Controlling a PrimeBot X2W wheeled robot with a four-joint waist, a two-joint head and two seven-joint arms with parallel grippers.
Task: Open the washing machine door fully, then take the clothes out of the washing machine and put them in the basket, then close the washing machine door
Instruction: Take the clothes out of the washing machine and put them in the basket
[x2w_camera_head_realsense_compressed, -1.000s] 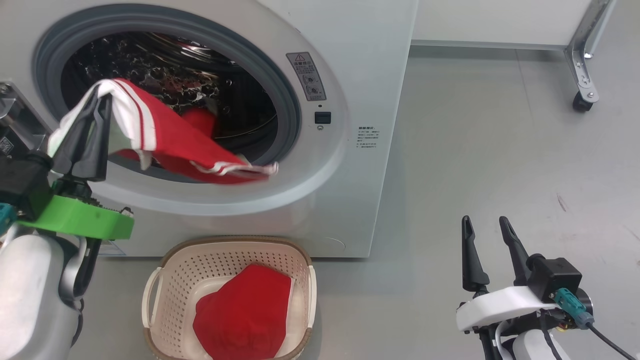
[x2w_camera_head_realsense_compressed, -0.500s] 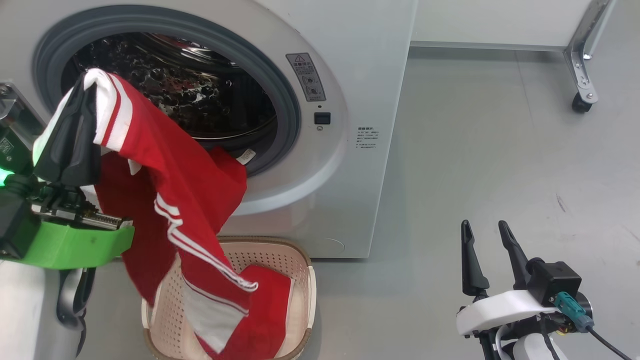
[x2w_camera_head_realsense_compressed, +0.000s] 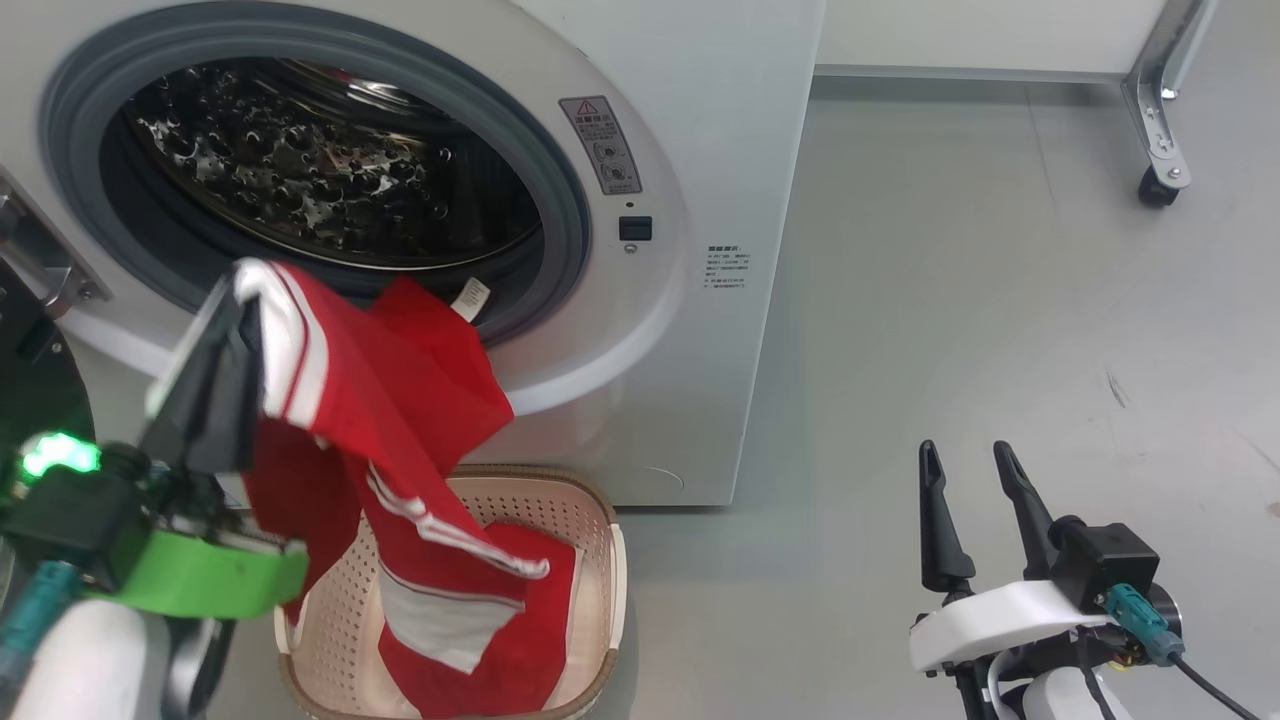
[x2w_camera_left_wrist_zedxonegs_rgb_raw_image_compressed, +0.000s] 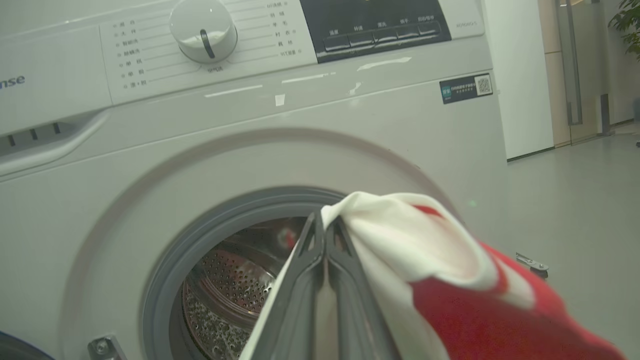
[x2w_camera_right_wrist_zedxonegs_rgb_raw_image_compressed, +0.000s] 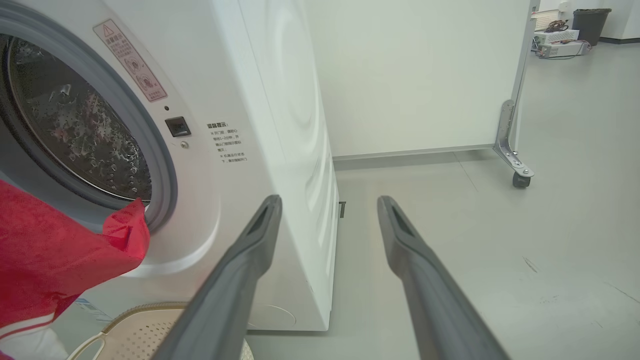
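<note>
My left gripper (x2w_camera_head_realsense_compressed: 238, 292) is shut on the white striped edge of a red garment (x2w_camera_head_realsense_compressed: 400, 400), just below and in front of the drum mouth. The cloth hangs down, its lower end inside the cream basket (x2w_camera_head_realsense_compressed: 600, 520), on top of another red garment (x2w_camera_head_realsense_compressed: 548, 610). In the left wrist view the gripper (x2w_camera_left_wrist_zedxonegs_rgb_raw_image_compressed: 322, 220) pinches the garment (x2w_camera_left_wrist_zedxonegs_rgb_raw_image_compressed: 450, 280) before the washing machine (x2w_camera_left_wrist_zedxonegs_rgb_raw_image_compressed: 400, 125). The washing machine (x2w_camera_head_realsense_compressed: 720, 150) stands open; a dark part of its door (x2w_camera_head_realsense_compressed: 35, 380) shows at the left edge. My right gripper (x2w_camera_head_realsense_compressed: 965, 452) (x2w_camera_right_wrist_zedxonegs_rgb_raw_image_compressed: 328, 201) is open and holds nothing, well above the floor at the right.
The basket (x2w_camera_right_wrist_zedxonegs_rgb_raw_image_compressed: 145, 320) stands on the floor against the machine's front. A white panel on a metal leg with a caster (x2w_camera_head_realsense_compressed: 1155, 185) (x2w_camera_right_wrist_zedxonegs_rgb_raw_image_compressed: 520, 177) stands behind and to the right. Open grey floor (x2w_camera_head_realsense_compressed: 1000, 320) lies to the machine's right.
My left gripper has pulled the garment out of the drum, back and down; its free end now hangs into the basket. The head camera shifted slightly. The right gripper stayed put.
</note>
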